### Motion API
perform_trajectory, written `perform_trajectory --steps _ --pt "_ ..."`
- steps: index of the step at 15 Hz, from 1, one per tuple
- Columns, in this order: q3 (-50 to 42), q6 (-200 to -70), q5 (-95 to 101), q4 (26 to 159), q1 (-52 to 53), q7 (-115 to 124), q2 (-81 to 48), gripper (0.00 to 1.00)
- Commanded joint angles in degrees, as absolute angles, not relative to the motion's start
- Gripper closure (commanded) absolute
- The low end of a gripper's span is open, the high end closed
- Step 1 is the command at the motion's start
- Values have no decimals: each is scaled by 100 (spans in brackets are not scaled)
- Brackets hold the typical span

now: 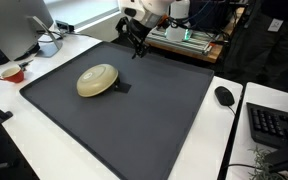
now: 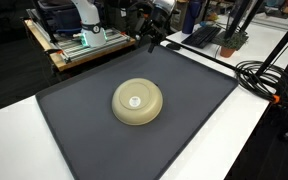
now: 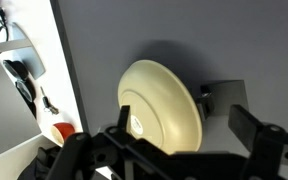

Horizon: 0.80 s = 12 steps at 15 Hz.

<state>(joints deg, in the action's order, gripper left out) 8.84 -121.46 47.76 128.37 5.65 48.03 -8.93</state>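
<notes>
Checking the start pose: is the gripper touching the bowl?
No, the gripper hangs open over the mat's edge, well apart from the bowl.

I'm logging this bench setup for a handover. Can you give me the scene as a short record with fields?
Surface: dark grey mat on a white table
Main thing: cream bowl, upside down, near the middle of the mat
Arm: end effector open, holding nothing, in the air above the mat's edge
Contact: none; the bowl lies apart from the end effector
Off the mat: mouse, keyboard, small red cup
</notes>
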Motion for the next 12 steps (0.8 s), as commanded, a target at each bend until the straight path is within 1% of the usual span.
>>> perform_trajectory --steps 1,6,9,10,11,12 --pt "741 -11447 5474 12235 993 5364 -1647 0" --pt "567 -10547 6167 11395 1311 5717 -2700 0" --pt "526 -10563 6245 10966 1355 6044 -3209 0" --pt "573 -10781 5976 10897 1239 6052 -3249 0" --pt "651 -11016 5741 10895 1108 5825 -3230 0" --pt "569 -10826 5980 11109 1265 5909 -3120 0"
